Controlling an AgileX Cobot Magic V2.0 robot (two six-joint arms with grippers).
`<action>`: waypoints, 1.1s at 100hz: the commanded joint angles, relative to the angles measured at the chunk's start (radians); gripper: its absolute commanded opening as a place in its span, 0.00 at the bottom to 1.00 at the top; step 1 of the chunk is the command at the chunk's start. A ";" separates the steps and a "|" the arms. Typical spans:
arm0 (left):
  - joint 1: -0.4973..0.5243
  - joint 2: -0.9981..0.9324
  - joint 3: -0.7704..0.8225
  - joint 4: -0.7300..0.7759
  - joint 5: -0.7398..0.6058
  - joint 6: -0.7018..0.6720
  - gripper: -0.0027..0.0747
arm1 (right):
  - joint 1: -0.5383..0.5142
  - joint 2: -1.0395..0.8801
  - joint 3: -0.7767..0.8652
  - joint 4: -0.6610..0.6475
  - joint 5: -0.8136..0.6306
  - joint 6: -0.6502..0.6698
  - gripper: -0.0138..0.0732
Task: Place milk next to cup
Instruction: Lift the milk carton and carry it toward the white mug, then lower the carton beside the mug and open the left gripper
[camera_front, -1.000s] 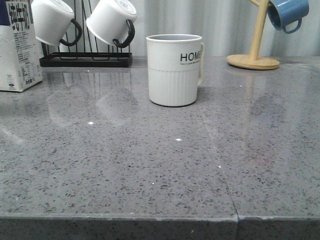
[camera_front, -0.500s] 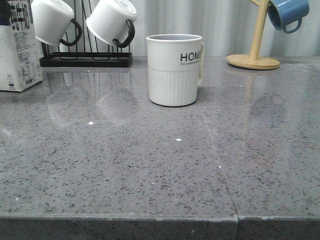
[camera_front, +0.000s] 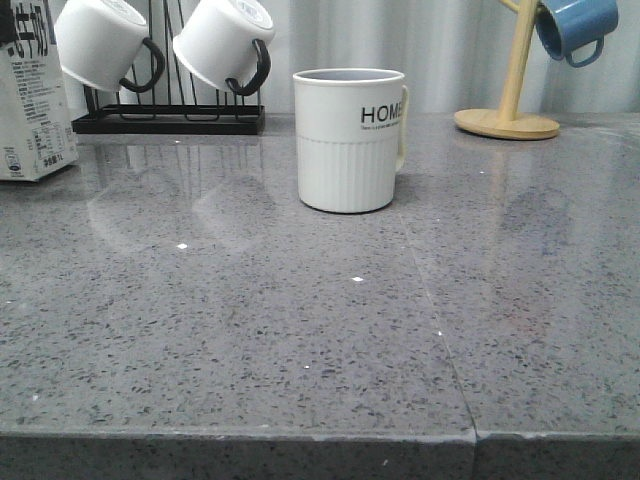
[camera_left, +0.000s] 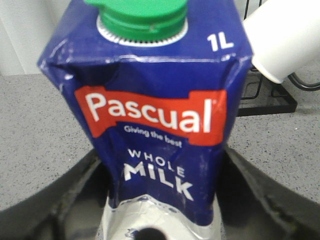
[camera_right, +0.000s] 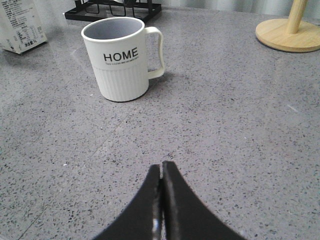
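The milk (camera_front: 35, 100), a white carton with black characters, stands at the far left of the front view, cut off by the frame edge. In the left wrist view its dark blue top (camera_left: 155, 115) with a green cap fills the picture, and my left gripper (camera_left: 160, 167) is closing on it, one dark finger against each side. The cup (camera_front: 348, 140), white with "HOME" lettering and a ribbed lower half, stands mid-table, well to the right of the milk. My right gripper (camera_right: 161, 167) is shut and empty, well above the counter in front of the cup (camera_right: 122, 60).
A black rack (camera_front: 170, 118) holding two white black-handled mugs (camera_front: 225, 40) stands behind, between milk and cup. A wooden mug tree (camera_front: 508, 122) with a blue mug (camera_front: 575, 25) is at the back right. The grey counter's front edge (camera_front: 320, 435) runs near the bottom.
The milk carton has shifted a little to the left and slightly up in the front view. The cup has not moved.
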 joint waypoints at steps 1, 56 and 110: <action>-0.008 -0.037 -0.034 -0.002 -0.085 -0.011 0.37 | 0.000 0.004 -0.027 -0.012 -0.073 -0.005 0.08; -0.304 -0.101 -0.034 -0.002 -0.088 -0.011 0.35 | 0.000 0.003 -0.027 -0.012 -0.073 -0.005 0.08; -0.475 0.039 -0.120 -0.002 -0.136 -0.011 0.35 | 0.000 0.003 -0.027 -0.012 -0.073 -0.005 0.08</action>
